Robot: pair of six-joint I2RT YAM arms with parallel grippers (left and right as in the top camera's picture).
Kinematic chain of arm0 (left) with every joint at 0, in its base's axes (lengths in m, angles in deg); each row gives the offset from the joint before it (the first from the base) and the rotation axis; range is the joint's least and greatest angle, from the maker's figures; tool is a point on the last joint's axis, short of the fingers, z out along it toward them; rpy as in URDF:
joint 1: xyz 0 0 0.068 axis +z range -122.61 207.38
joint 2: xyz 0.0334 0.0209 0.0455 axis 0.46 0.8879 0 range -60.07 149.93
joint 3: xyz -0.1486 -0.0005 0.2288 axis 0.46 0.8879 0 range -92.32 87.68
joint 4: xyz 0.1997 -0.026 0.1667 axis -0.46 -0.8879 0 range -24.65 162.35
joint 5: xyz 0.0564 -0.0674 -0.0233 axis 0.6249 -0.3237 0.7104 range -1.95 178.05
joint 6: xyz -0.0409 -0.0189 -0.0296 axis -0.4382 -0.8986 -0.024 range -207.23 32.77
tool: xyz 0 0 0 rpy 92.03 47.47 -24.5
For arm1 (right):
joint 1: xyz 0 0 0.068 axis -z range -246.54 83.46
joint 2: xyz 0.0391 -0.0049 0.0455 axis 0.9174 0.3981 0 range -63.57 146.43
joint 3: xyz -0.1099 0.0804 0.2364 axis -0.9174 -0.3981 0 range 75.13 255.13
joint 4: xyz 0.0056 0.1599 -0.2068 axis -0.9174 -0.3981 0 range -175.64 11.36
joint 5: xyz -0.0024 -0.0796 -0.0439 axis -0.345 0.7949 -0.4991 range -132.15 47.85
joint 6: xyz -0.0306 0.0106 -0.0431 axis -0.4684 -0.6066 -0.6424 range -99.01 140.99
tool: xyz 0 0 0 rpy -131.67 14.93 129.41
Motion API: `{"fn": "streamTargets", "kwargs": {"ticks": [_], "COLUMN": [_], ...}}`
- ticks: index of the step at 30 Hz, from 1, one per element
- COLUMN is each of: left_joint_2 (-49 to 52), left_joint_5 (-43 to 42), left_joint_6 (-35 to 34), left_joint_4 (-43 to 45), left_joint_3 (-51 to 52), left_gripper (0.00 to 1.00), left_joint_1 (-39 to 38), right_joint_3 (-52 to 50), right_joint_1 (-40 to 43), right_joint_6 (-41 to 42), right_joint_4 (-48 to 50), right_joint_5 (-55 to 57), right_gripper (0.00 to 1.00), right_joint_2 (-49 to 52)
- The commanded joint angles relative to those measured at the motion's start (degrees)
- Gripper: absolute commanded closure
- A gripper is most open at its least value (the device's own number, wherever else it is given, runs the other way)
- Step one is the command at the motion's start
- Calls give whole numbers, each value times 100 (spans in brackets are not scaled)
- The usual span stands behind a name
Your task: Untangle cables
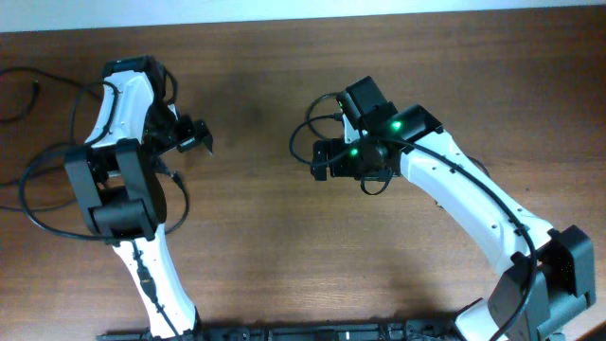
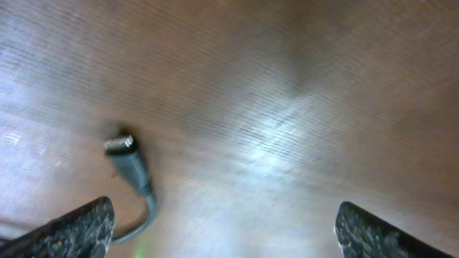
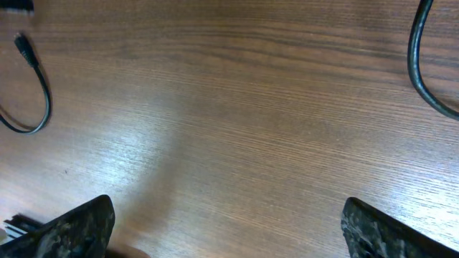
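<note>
2 claws, left claw (image 2: 226, 226) and right claw (image 3: 226, 218), gape empty above the surface (image 3: 251, 107). The left is nearer: a cable (image 2: 133, 172) lies just ahead, plug pointing away.

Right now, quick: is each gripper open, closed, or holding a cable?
Left gripper: open, holding nothing; a cable plug lies on the table near one finger.
Right gripper: open, holding nothing.

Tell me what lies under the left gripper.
Bare wooden table, and a cable plug end lying flat near one finger of the open left gripper. Its cord runs off behind that finger; the rest is hidden.
</note>
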Motion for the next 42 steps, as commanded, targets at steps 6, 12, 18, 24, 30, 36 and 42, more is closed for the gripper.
{"fn": "streamTargets", "kwargs": {"ticks": [6,12,18,24,30,36,42], "left_joint_2": [-470,-470,-470,-479,-487,-487,-487], "left_joint_5": [358,363,387,-118,-785,-1237,-463], "left_joint_6": [280,319,190,-146,-1327,-1862,-2068], "left_joint_4": [505,1084,1978,2295,2280,2282,2271], "left_joint_3": [1172,1574,1934,1816,1029,249,249], "left_gripper": [1,33,93,100,100,100,87], "left_joint_1": [184,184,319,876,1530,2393,2710], "right_joint_3": [11,11,11,11,11,11,11], "right_joint_1": [-9,-9,-9,-9,-9,-9,-9], "right_joint_6": [46,46,46,46,46,46,46], "right_joint_4": [-2,-2,-2,-2,-2,-2,-2], "right_joint_5": [28,28,28,28,28,28,28], "right_gripper": [2,2,2,2,2,2,2], "right_joint_2": [55,55,55,55,55,55,55]}}
